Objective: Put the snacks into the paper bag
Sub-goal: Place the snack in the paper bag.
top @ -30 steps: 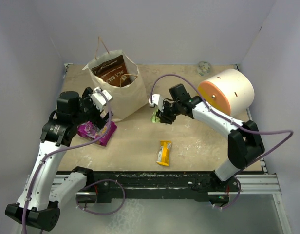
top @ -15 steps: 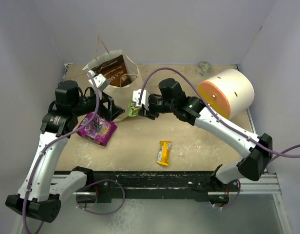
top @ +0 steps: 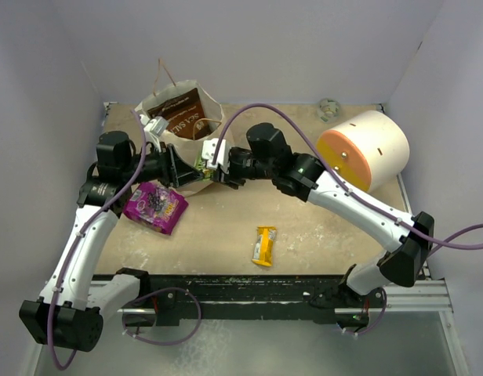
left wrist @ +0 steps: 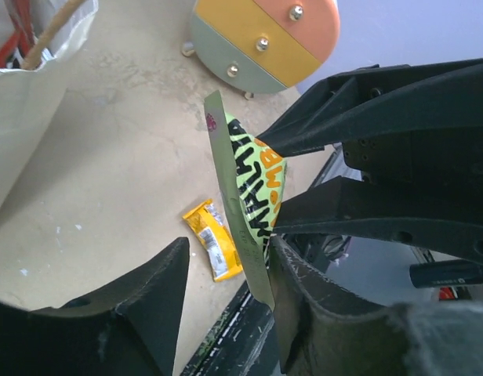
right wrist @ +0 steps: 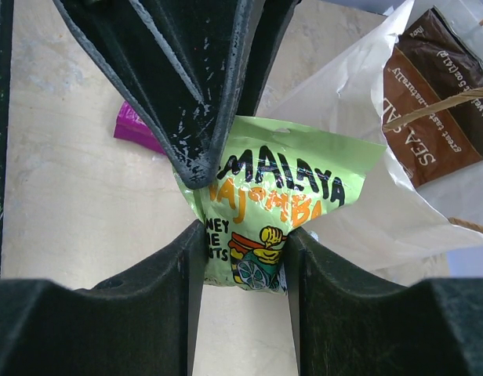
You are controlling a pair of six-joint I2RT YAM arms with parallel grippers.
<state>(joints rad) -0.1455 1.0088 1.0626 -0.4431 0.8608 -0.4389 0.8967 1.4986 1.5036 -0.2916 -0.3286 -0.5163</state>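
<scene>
My right gripper (right wrist: 243, 251) is shut on a green chip bag (right wrist: 281, 196), held in the air in front of the paper bag (top: 193, 182). My left gripper (left wrist: 226, 258) faces it with its jaws around the green bag's edge (left wrist: 253, 180). One finger touches the edge and the other stands apart, so it is open. A brown snack bag (top: 183, 117) stands inside the paper bag. On the table lie a purple packet (top: 154, 206) and a small yellow bar (top: 264, 244).
A big cream cylinder with an orange face (top: 363, 149) lies at the back right. A small clear object (top: 328, 108) sits by the back wall. White walls close in the table on three sides.
My right arm has carried the green bag left, up to the paper bag's front. My left gripper has moved right to meet it, and its jaws have narrowed.
</scene>
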